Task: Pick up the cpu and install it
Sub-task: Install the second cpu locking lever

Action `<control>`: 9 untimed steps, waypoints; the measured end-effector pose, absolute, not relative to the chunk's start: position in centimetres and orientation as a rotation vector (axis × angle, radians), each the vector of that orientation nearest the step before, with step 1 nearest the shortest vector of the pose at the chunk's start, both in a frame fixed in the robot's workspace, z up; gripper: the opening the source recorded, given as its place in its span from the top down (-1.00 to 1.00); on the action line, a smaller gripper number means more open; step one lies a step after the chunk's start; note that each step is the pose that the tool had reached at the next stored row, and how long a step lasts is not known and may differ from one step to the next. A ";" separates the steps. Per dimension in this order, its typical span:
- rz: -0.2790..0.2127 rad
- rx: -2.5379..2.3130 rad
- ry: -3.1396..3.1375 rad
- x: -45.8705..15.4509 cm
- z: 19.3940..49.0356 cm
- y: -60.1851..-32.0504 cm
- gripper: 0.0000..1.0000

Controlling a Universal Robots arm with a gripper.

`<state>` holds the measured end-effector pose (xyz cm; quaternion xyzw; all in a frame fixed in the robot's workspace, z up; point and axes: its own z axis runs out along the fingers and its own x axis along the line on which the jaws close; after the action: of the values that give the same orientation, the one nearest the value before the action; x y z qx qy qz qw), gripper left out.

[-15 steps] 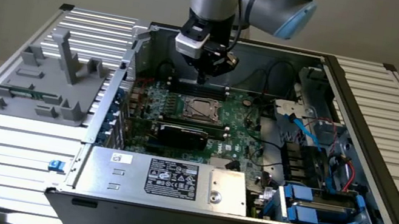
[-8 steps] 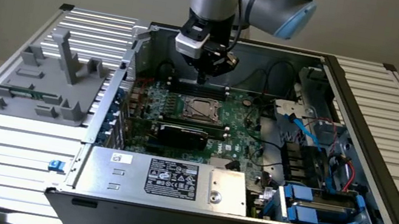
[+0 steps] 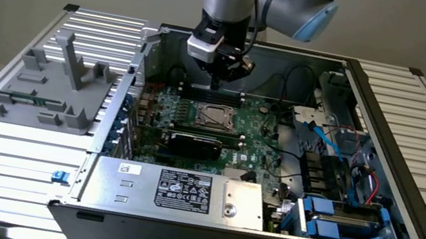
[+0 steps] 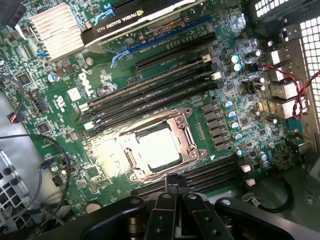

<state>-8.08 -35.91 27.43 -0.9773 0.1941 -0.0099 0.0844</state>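
The cpu (image 4: 157,147) is a silvery-beige square lying flat inside the metal-framed socket (image 4: 187,137) on the green motherboard (image 4: 227,75). In the exterior view the cpu (image 3: 215,115) shows at the board's centre, inside the open computer case (image 3: 389,118). My gripper (image 4: 172,182) hangs just off the socket's edge, beside the memory slots, with its dark fingers pressed together and nothing between them. From the exterior view my gripper (image 3: 216,84) points straight down, a little above the board and just behind the socket.
A graphics card (image 3: 202,140) lies across the board in front of the socket. Black memory slots (image 4: 150,95) flank the socket. A silver power supply (image 3: 174,190) fills the case front, blue drive bays (image 3: 327,218) and cables sit at the exterior view's right. A grey tray (image 3: 52,88) stands left.
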 end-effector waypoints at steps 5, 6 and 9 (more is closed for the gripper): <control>-0.028 -2.910 0.578 -8.1 27.4 -37.0 0.78; -0.027 -2.907 0.578 -8.1 27.4 -37.2 0.78; -0.024 -2.900 0.577 -8.1 27.4 -38.0 0.78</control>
<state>-8.11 -37.97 27.42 -0.9766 0.1943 -0.0080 0.0923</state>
